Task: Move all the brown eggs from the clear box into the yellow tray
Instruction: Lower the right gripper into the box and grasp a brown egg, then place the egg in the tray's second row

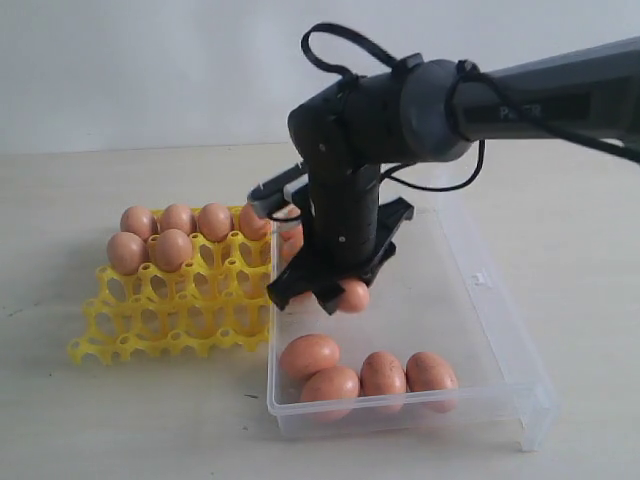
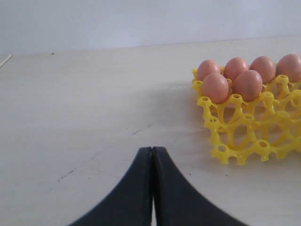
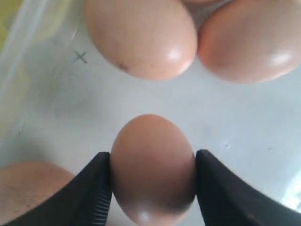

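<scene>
Exterior view, Ana asks: "How many brown eggs sit in the yellow tray now?"

Ben: "Six, I count. Four fill the row at twelve o'clock of the tray, and two more stand in the second row, on its nine o'clock side. Ten cups are free."

Ana: "And the clear box?"

Ben: "It lies at three o'clock of the tray, touching it or just beside it, I cannot tell which. Four eggs lie together at its six o'clock end. Some more are partly hidden behind the arm. How many exactly, I cannot say."

Ana: "What does the right gripper do?"

Ben: "It pinches the gripped egg from both sides, near the middle of the box. If this egg is lifted off the floor, I cannot tell."

Ana: "The left gripper?"

Ben: "Pressed together, holding nothing, over bare table near the tray."

Ana: "So how far are we?"

Ben: "Less than half done, I judge. The egg in the jaws would be the seventh."
</scene>
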